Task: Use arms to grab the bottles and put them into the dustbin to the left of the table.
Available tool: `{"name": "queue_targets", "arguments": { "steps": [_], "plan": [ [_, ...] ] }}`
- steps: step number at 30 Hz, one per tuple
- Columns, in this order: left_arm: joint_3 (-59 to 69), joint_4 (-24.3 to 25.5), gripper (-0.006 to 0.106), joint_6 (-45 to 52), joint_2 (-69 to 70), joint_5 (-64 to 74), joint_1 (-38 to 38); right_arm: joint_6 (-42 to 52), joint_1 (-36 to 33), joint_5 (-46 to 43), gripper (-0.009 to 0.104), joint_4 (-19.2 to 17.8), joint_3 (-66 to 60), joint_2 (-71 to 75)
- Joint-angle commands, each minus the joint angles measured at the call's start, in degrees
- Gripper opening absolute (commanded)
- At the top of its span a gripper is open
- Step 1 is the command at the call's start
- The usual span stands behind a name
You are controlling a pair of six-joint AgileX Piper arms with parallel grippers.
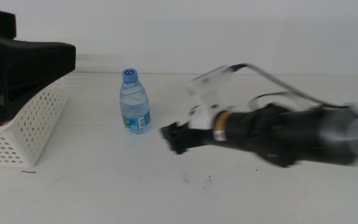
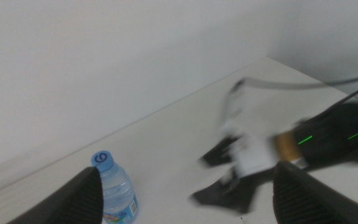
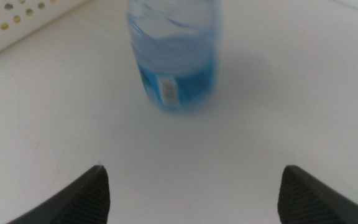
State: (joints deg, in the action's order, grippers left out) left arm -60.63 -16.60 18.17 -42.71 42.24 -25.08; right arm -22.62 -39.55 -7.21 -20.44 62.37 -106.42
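I'm looking at a lab bench: plain white table [image 1: 104,193], blank white wall [image 1: 229,31] behind.

The right arm reaches in low from the right side, blurred, its gripper [image 1: 174,138] spread wide with nothing between the jaws. The left gripper [image 2: 185,193] hangs above the table's left side, also spread and empty.

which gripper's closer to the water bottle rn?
Right. The right gripper sits just beside the water bottle, jaws open toward it. The left gripper is higher, over the table.
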Motion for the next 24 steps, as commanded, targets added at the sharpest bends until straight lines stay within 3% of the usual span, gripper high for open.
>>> {"name": "queue_targets", "arguments": {
  "steps": [1,3,5,9,12,15,24],
  "plan": [
    [-0.1,0.1,0.094,-0.2,0.2,-0.7,-0.3,-2.9,-0.9,10.6,0.089,-0.6,-4.8,10.9],
    [-0.1,0.1,0.094,-0.2,0.2,-0.7,-0.3,-1.4,-2.2,23.6,0.088,-0.3,-4.1,18.7],
    [-0.1,0.1,0.094,-0.2,0.2,-0.7,-0.3,4.1,-2.9,31.2,0.088,2.6,-2.5,24.7],
    [-0.1,0.1,0.094,-0.2,0.2,-0.7,-0.3,14.2,-3.2,39.0,0.088,11.9,2.4,34.3],
    [-0.1,0.1,0.094,-0.2,0.2,-0.7,-0.3,16.6,-3.2,45.9,0.088,14.9,7.1,38.4],
    [-0.1,0.1,0.094,-0.2,0.2,-0.7,-0.3,16.6,-3.2,49.7,0.088,14.9,11.5,40.9],
    [-0.1,0.1,0.094,-0.2,0.2,-0.9,-0.3,16.6,-3.2,49.5,0.088,14.8,12.7,44.4]
  ]
}}
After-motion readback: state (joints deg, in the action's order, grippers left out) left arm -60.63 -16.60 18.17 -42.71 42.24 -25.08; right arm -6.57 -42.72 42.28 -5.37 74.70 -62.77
